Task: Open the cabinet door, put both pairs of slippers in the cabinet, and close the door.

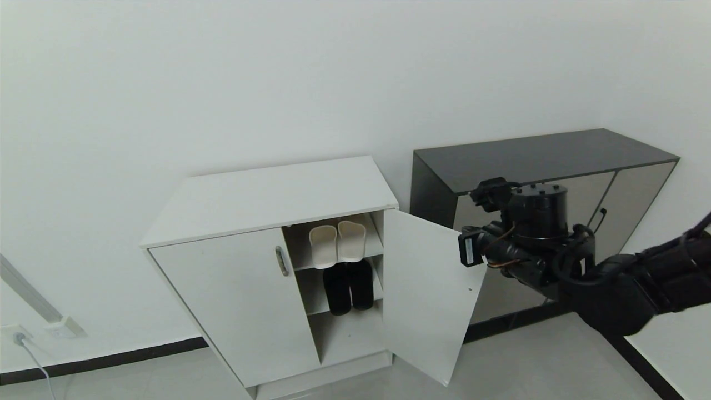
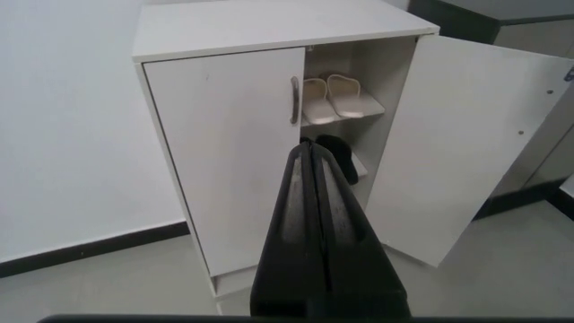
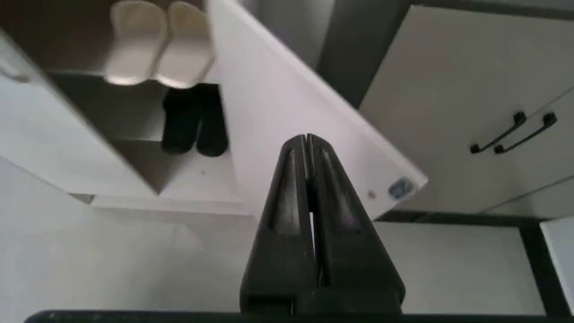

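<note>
The white cabinet (image 1: 278,194) stands against the wall with its right door (image 1: 427,289) swung open and its left door (image 1: 233,300) closed. A pair of white slippers (image 1: 338,241) lies on the upper shelf, and a pair of black slippers (image 1: 349,286) on the shelf below. My right arm (image 1: 522,244) hovers just beyond the open door's free edge. In the right wrist view the right gripper (image 3: 308,144) is shut and empty, its tip close to that door (image 3: 296,117). My left gripper (image 2: 308,148) is shut and empty, held back from the cabinet front (image 2: 224,152).
A black sideboard (image 1: 544,158) with mirrored doors stands right of the cabinet, just behind the open door. A wall socket with a cable (image 1: 19,336) is at the far left. A white surface's edge (image 1: 677,344) shows at the lower right. Bare floor (image 1: 527,366) lies before the cabinet.
</note>
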Tool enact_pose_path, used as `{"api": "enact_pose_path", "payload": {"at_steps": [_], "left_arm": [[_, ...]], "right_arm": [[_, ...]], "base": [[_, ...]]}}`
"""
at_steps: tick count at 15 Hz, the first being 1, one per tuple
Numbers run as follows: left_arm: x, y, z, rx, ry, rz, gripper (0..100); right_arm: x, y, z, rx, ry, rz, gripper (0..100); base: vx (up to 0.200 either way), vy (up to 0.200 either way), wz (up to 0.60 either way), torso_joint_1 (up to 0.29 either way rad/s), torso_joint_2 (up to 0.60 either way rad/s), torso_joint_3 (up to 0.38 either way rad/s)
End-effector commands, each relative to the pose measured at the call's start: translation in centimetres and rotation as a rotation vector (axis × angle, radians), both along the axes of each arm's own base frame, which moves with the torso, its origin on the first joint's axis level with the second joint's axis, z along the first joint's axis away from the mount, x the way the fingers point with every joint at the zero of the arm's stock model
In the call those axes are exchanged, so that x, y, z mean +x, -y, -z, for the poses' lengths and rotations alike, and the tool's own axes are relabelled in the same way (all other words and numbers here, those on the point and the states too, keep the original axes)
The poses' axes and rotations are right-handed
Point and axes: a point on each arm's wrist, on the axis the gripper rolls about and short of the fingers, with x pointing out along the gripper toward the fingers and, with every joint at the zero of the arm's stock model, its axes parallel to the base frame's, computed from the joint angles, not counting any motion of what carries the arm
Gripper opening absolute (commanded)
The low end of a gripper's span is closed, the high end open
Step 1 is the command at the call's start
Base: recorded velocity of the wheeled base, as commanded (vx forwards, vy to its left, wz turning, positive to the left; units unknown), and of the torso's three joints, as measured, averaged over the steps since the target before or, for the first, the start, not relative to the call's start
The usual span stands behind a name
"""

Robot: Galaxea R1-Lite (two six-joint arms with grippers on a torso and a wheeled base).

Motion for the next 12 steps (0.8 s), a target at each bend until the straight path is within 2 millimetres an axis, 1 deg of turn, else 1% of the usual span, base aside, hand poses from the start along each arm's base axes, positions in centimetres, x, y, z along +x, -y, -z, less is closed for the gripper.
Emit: {"api": "enact_pose_path", "payload": {"at_steps": [1, 2, 4, 9, 12], "left_arm": [[0.0, 0.0, 0.0, 0.000, -0.001, 0.000, 0], [0.0, 0.0, 0.0, 0.000, -0.001, 0.000, 0], [0.0, 0.0, 0.0, 0.000, -0.002, 0.000, 0], [0.0, 0.0, 0.0, 0.000, 0.001, 0.000, 0], [0.0, 0.0, 0.0, 0.000, -0.001, 0.000, 0]], "right_arm": [[4.7, 1.3, 2.4, 0.012, -0.054, 0.061, 0], [6.2, 1.6, 3.2, 0.067, -0.075, 0.062, 0], [8.0, 2.5, 4.2, 0.080, -0.084, 0.092, 0], [10.1, 3.9, 5.6, 0.074, -0.111, 0.135, 0], [10.2, 4.0, 5.9, 0.072, -0.116, 0.138, 0]], "base": [[0.000, 0.000, 0.00, 0.000, 0.00, 0.000], [0.000, 0.000, 0.00, 0.000, 0.00, 0.000], [0.000, 0.000, 0.00, 0.000, 0.00, 0.000], [0.000, 0.000, 0.00, 0.000, 0.00, 0.000], [0.000, 0.000, 0.00, 0.000, 0.00, 0.000]]}}
